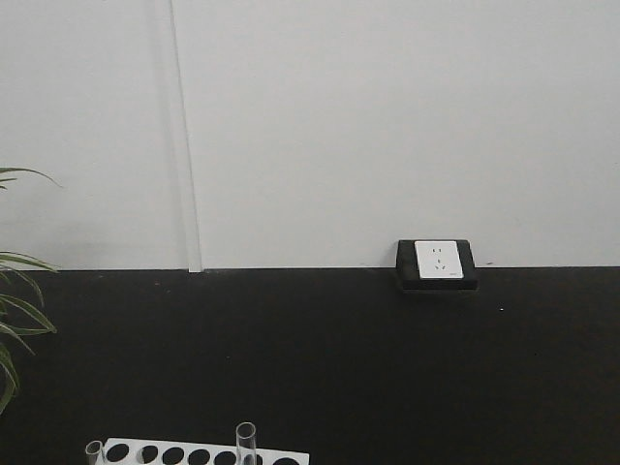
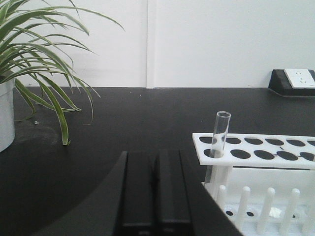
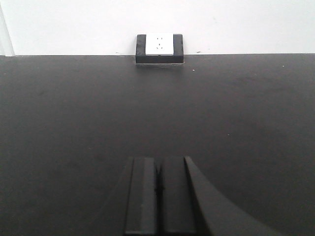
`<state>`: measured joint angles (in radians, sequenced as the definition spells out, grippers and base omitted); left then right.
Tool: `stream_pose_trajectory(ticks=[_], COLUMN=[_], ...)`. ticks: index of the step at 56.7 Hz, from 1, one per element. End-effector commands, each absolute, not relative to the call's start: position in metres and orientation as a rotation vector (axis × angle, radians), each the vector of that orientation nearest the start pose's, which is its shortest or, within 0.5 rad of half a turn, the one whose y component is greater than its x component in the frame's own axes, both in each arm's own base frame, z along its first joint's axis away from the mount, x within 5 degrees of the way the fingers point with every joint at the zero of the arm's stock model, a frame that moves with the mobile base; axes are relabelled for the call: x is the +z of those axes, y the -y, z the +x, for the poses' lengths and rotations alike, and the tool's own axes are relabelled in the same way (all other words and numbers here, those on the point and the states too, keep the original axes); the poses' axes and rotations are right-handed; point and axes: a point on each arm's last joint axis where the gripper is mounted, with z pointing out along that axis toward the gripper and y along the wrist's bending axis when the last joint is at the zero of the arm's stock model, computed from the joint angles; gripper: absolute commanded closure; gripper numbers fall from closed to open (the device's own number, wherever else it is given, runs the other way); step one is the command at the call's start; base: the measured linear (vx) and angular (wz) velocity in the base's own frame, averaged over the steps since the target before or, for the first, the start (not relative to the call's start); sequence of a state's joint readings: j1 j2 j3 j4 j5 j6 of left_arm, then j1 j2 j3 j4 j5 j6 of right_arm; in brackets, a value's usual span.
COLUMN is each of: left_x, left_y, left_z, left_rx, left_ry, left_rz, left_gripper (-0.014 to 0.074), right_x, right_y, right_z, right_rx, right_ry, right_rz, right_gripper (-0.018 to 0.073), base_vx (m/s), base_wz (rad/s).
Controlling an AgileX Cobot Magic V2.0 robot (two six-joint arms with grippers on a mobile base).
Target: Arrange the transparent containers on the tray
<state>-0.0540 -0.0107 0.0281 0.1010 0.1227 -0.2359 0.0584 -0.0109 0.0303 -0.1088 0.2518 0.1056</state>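
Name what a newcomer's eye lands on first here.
A clear test tube stands upright in the white holed rack, lower right in the left wrist view. A spidery green plant in a white pot fills that view's left side. A white socket sits at the far edge of the black table.

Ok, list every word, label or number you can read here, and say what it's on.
No text can be read in any view.
On the white socket plate: a tiny mark at its lower corner, too small to read.
On the white holed rack, the test tube and the plant pot: no lettering visible.
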Motion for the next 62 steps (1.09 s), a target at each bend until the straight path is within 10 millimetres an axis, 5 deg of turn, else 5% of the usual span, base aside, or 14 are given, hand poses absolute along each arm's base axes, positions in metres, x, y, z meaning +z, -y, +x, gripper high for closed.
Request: stream_pose_trajectory(ticks=[1,51,62], left_x=[0.190,0.194,0.203], left_y=[0.003,0.003,0.004], left_z=[0.057,0.057,0.056], left_rx=[-0.152,-0.158,-0.171], left_ry=[-1.561,-1.511,-1.412], left_rz=[-0.075,-0.069,-0.057], left_gripper=[0.0600,0.0600,0.0600], right_x=[0.185,0.186,0.197], right_y=[-0.002,-0.002,-0.003], right_z=[0.056,0.056,0.057], right_rx=[0.018,0.019,0.028], right_ry=[-1.675,-1.671,-1.547], right_rz=[-0.048,-0.047,-0.057], right_gripper=[0.0571,0.0571,0.0571], base_vx=[0.00,0.00,0.00], base_wz=[0.00,0.00,0.00])
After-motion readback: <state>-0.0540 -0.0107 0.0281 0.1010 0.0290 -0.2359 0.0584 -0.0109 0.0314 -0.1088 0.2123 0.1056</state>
